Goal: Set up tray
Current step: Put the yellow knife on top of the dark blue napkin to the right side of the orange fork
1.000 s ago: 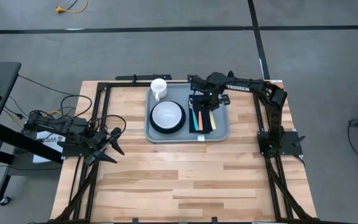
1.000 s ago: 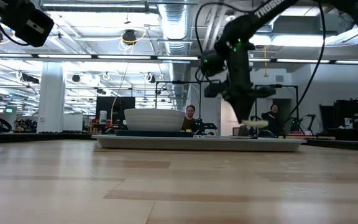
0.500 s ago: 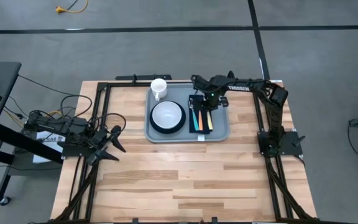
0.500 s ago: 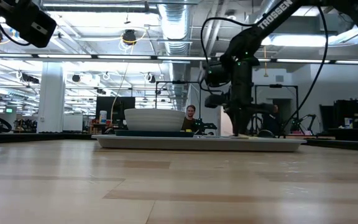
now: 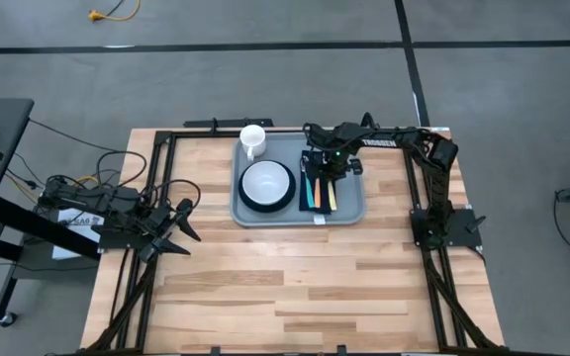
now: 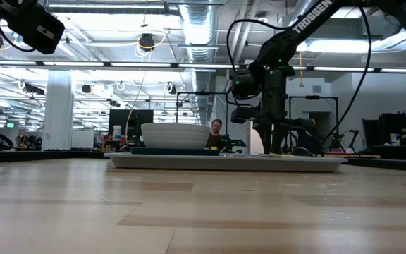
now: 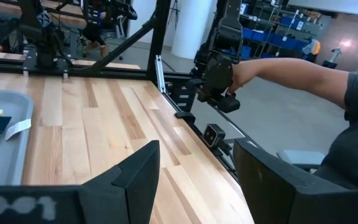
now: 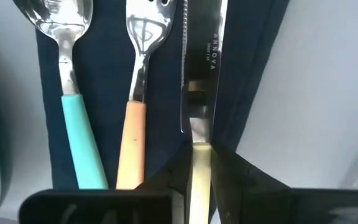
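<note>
Tray [image 5: 349, 206] sits near the far edge of the desk [image 5: 295, 287], a bit toward the right side. On its left part is a dark plate [image 5: 266, 186] with a white bowl [image 5: 266, 181] in it. A white cup [image 5: 252, 139] stands at the tray's far left corner. On the right part of the tray lies a dark blue napkin [image 8: 107, 93]. On the napkin lie a spoon [image 8: 72, 93] with a teal handle, a fork [image 8: 137, 99] with an orange handle, and a knife [image 8: 201, 87] with a pale yellow handle, side by side.

The right pincer [image 5: 327, 170] is low over the napkin, and its fingers are closed on the knife's handle.

The left pincer [image 5: 176, 229] waits near the left edge of the desk, well apart from the tray, with its fingers [image 7: 135, 177] spread open and holding nothing.

A person's arm [image 7: 291, 71] shows in the room past the desk.
</note>
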